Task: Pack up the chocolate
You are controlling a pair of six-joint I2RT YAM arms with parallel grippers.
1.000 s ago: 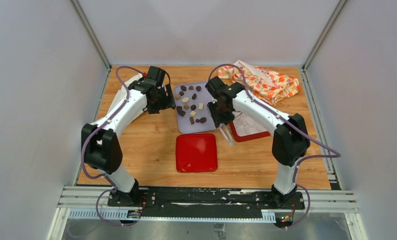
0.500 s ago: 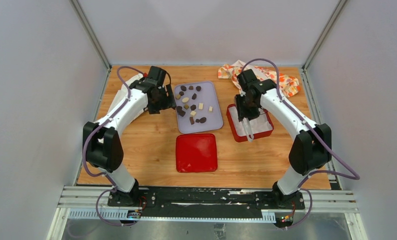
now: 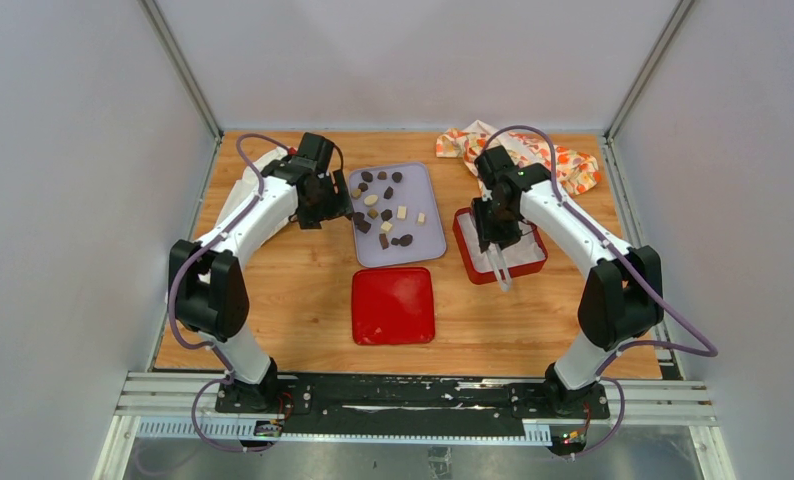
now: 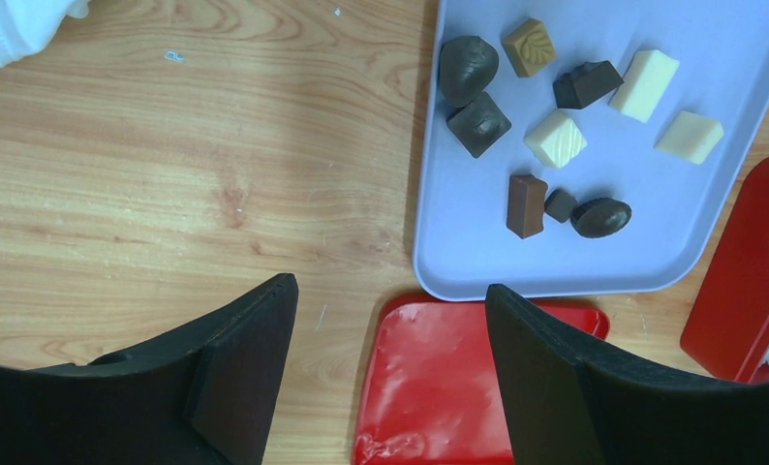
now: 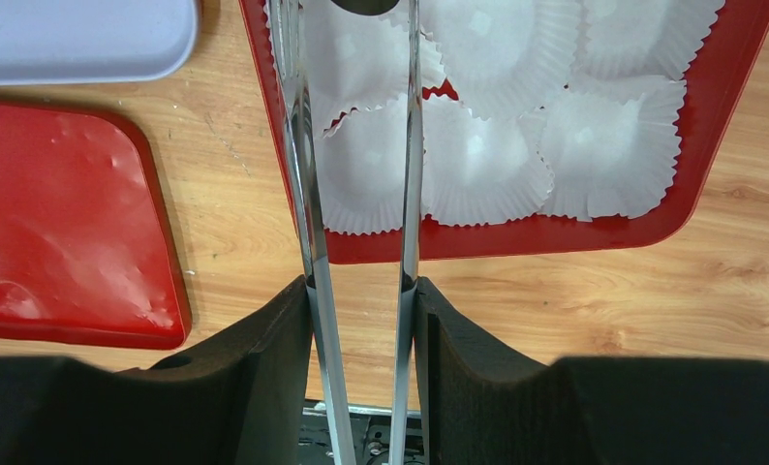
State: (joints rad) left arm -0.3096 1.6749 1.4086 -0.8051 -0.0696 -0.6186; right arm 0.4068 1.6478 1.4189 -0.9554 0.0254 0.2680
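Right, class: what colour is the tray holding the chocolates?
The tray is pale lavender; left wrist view best.

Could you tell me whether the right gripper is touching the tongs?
Touching: in the right wrist view, the right gripper has its jaws pressed against both arms of the tongs.

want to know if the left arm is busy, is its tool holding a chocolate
No, the left tool is open with nothing in it; the chocolates lie on the lilac tray.
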